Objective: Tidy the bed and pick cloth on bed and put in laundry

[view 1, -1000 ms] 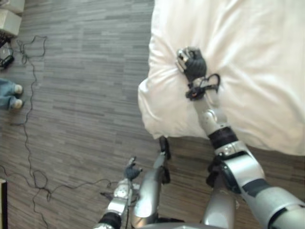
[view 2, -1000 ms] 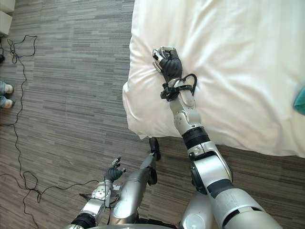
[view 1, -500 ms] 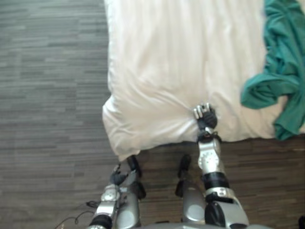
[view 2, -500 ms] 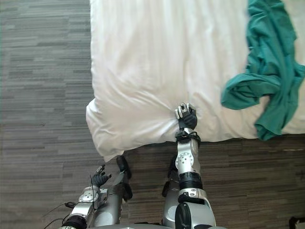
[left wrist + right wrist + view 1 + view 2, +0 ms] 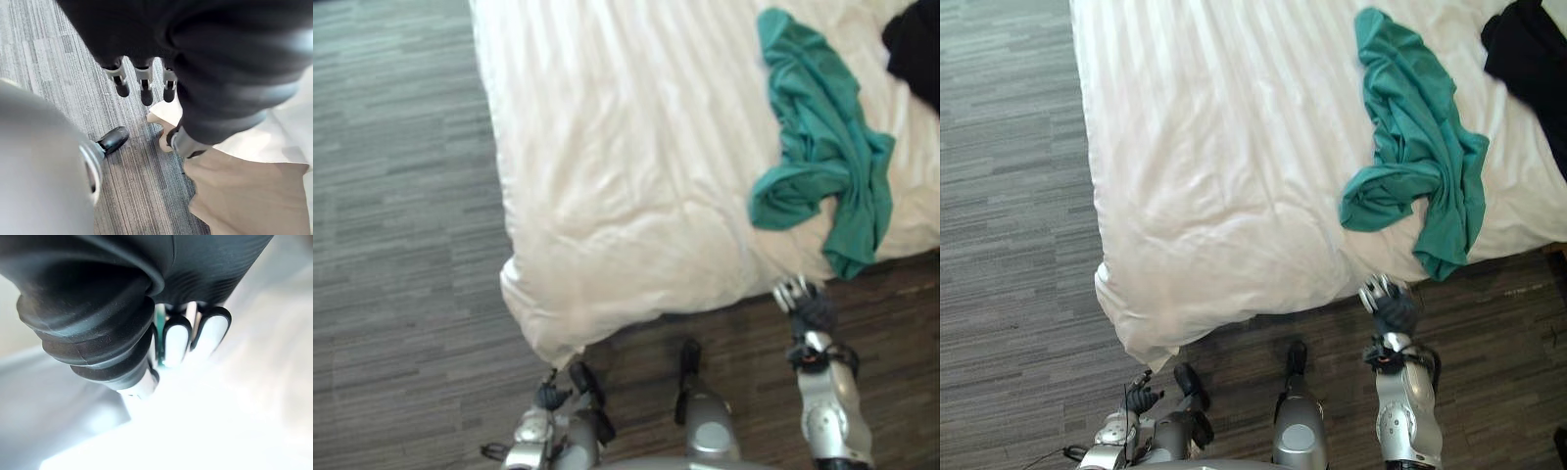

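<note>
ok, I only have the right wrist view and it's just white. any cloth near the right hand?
Observer: Yes, a green cloth lies on the white duvet, just past the right hand.
Operator: touching it?
Observer: No, the hand is at the duvet's near edge, apart from the cloth.
Operator: anything else on the bed?
Observer: A black cloth, farther off to the right.

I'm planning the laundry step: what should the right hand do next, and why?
Probably reach the right hand forward onto the green cloth and close on it: the cloth lies loose on the white duvet just past the hand, which hovers at the duvet's edge. The left hand hangs low by the floor.
</note>
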Robot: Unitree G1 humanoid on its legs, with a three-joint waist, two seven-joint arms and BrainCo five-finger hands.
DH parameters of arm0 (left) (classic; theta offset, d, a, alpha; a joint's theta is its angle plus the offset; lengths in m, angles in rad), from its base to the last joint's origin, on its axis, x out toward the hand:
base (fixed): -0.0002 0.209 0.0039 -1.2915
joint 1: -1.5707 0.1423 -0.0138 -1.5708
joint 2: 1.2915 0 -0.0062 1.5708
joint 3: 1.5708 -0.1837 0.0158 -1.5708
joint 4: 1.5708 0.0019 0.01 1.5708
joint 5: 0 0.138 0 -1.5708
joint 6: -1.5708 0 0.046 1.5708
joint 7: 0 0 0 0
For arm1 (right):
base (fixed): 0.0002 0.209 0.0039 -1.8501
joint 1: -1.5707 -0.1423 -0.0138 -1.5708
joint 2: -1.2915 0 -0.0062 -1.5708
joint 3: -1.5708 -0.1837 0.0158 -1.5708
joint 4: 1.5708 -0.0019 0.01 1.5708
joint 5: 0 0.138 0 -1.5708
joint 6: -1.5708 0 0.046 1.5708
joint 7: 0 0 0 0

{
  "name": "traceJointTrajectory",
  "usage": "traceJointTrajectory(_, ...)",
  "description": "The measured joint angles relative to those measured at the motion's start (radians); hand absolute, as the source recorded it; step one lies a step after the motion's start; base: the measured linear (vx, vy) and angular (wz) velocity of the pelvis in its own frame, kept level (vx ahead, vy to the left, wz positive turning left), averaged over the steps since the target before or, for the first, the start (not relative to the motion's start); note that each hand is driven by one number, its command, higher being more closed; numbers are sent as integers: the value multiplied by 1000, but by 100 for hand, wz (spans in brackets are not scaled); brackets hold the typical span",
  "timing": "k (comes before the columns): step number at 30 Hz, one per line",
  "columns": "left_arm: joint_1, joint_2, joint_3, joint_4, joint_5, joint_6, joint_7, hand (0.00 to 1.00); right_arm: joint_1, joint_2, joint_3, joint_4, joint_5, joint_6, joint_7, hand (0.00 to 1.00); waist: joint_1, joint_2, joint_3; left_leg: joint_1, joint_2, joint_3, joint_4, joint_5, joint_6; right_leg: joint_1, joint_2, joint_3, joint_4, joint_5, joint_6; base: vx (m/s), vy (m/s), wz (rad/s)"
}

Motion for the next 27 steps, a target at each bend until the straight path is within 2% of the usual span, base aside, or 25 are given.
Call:
traceJointTrajectory(3, 1, 1, -19, 1, 4, -11, 0, 0, -81, -12, 218, -12, 50, 4, 68, 100, 36, 8, -17, -10, -3, -25, 0, 1, 1, 5, -4, -15, 1, -2, -1, 41, -6, 22)
traceJointTrajectory(5, 1, 1, -36, 2, 5, -21, 1, 0, -126, -4, 381, 7, 88, 31, 101, 100, 43, 15, -21, -22, -9, -43, 0, 1, 2, 6, -11, -33, 2, -2, -1, 22, 15, 25)
traceJointTrajectory(9, -4, 1, -50, 1, 4, -30, 3, 0, -183, 31, 559, 78, 118, 57, 114, 100, 57, 20, -19, -50, -14, -72, 1, 10, 12, -4, -18, -57, 9, -2, -1, 11, 14, 22)
traceJointTrajectory(13, -13, 0, -67, 1, 3, -42, 7, 0, -220, 34, 661, 175, 125, 78, 134, 100, 64, 36, -10, -85, -18, -103, 1, 22, 17, -23, -25, -84, 25, -4, -4, -12, 18, 27)
traceJointTrajectory(16, -30, -9, -75, 1, 2, -44, 9, 0, -226, 30, 701, 273, 122, 95, 154, 100, 74, 64, 12, -120, -23, -126, 8, 32, 24, -51, -35, -97, 52, -12, -5, -25, 26, 23)
traceJointTrajectory(18, -50, -17, -75, -1, 1, -46, 9, 0, -225, 12, 689, 375, 96, 92, 166, 100, 79, 89, 50, -139, -26, -136, 9, 38, 27, -75, -43, -100, 75, -16, -7, -49, 31, 12)
traceJointTrajectory(21, -72, -15, -74, -5, 1, -56, 10, 0, -225, 4, 614, 508, 15, 78, 158, 100, 84, 104, 94, -157, -26, -136, 8, 44, 25, -98, -46, -97, 87, -16, -7, -56, 18, 1)
traceJointTrajectory(22, -87, -16, -76, -10, 0, -58, 9, 0, -236, 4, 513, 628, -50, 70, 128, 100, 85, 115, 121, -175, -26, -135, 7, 54, 30, -124, -47, -92, 99, -16, -7, -60, 13, -1)
traceJointTrajectory(24, -93, -17, -78, -21, -8, -62, 9, 0, -280, 9, 383, 758, -114, 53, 74, 100, 81, 126, 145, -199, -27, -133, 5, 63, 34, -155, -51, -86, 113, -16, -8, -57, 6, -2)
traceJointTrajectory(25, -104, -17, -89, -21, -20, -61, 9, 0, -335, 5, 237, 910, -164, 35, -5, 100, 75, 140, 154, -232, -27, -127, 4, 68, 34, -198, -56, -78, 126, -14, -9, -49, -2, -5)
traceJointTrajectory(27, -120, -17, -109, -20, -38, -60, 9, 0, -420, -24, 77, 1070, -176, 16, -76, 100, 75, 158, 165, -267, -27, -118, 2, 75, 38, -241, -58, -66, 127, -5, -10, -34, -3, -8)
